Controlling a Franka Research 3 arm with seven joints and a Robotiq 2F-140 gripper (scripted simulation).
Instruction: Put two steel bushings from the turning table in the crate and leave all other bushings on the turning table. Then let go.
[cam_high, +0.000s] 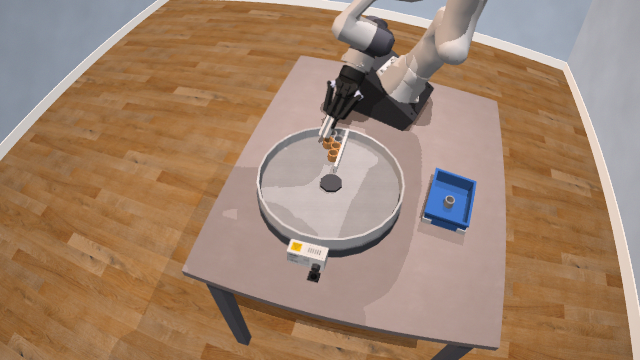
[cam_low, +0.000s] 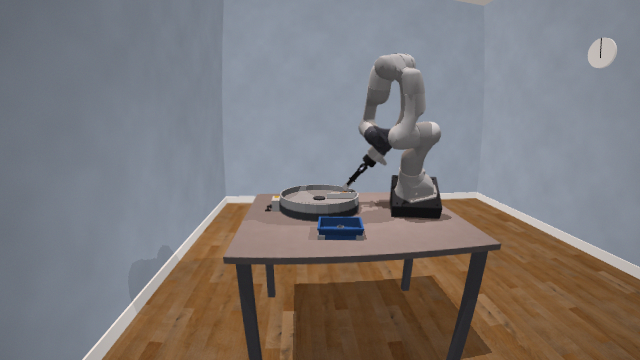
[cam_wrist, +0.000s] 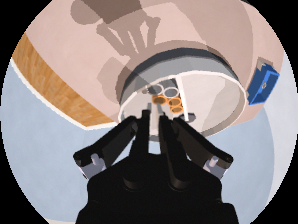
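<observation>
The grey round turning table (cam_high: 330, 187) has a black hub (cam_high: 330, 183) at its middle. A white rack on its far side holds orange bushings (cam_high: 333, 148) and a grey steel bushing (cam_high: 339, 137) at the rim end. My gripper (cam_high: 326, 132) hangs tilted over the far rim, its fingertips just left of the rack's end, partly open with nothing seen between them. In the wrist view the gripper (cam_wrist: 152, 123) points at the bushings (cam_wrist: 166, 98). The blue crate (cam_high: 455, 197) to the right of the table holds one steel bushing (cam_high: 449, 201).
A white control box (cam_high: 307, 254) with a black plug sits at the near edge of the turning table. The robot base (cam_high: 395, 100) stands behind the turning table. The raised rim of the turning table runs all around it.
</observation>
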